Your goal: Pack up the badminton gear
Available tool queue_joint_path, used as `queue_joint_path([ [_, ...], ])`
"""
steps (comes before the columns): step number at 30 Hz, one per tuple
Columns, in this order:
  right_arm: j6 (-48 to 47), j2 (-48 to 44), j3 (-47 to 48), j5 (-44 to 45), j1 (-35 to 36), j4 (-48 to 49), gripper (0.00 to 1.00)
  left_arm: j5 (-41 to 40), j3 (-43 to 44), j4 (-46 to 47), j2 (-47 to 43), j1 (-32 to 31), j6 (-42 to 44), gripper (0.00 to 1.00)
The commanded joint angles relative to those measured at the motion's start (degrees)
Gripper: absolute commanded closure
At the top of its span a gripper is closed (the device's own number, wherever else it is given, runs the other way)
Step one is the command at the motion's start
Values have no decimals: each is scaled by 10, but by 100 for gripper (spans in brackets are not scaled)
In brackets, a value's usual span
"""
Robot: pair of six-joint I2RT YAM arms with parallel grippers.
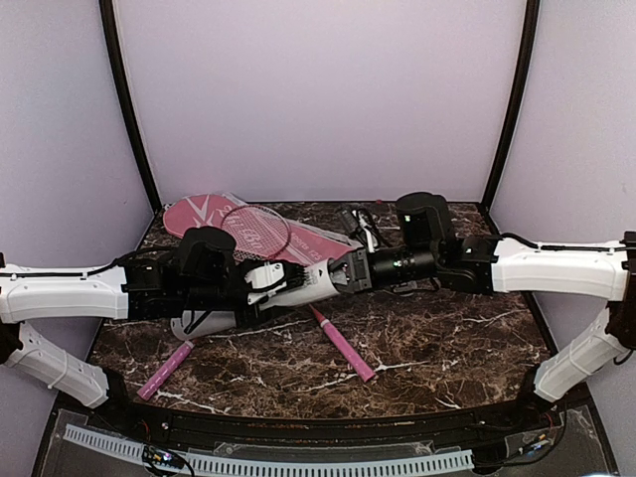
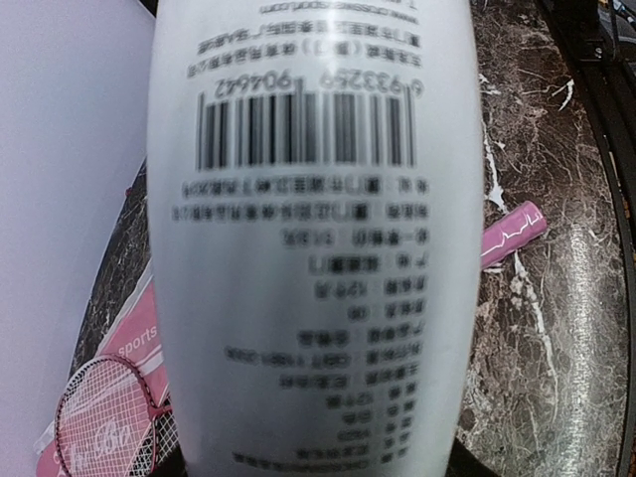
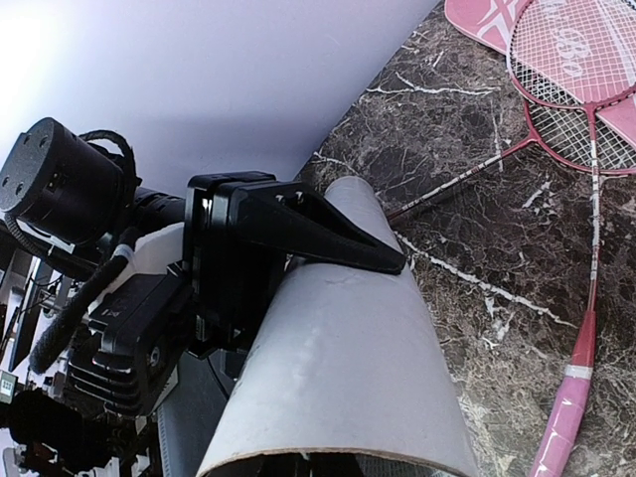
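My left gripper (image 1: pixel 260 283) is shut on the white tube (image 1: pixel 298 283), which it holds tilted above the table. The tube's printed side (image 2: pixel 313 248) fills the left wrist view and hides the fingers. In the right wrist view one black left finger (image 3: pixel 318 234) lies across the tube (image 3: pixel 348 368). My right gripper (image 1: pixel 343 273) is shut at the tube's open end, its tips hidden in the mouth. Two rackets lie with their heads (image 1: pixel 260 234) on the pink cover (image 1: pixel 204 214) and their handles (image 1: pixel 343 346) (image 1: pixel 164 370) toward the front.
The dark marble table (image 1: pixel 447 338) is walled in purple at the back and both sides. A dark camera with cables (image 1: pixel 363 224) sits on the right arm's wrist. A racket handle (image 2: pixel 512 234) lies just under the tube's right side.
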Motion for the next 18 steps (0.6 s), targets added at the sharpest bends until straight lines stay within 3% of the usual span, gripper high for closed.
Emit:
queue_joint_path([
  [1, -9, 3, 18, -9, 5, 16, 100, 10, 4, 33, -9, -2, -7, 45],
  [3, -13, -2, 21, -4, 5, 5, 96, 7, 4, 33, -8, -2, -7, 45],
  [12, -67, -100, 15, 47, -33, -115, 52, -30, 1, 44, -8, -2, -11, 45],
  [18, -75, -181, -29, 94, -101, -151, 37, -50, 2, 48, -3, -1, -11, 45],
])
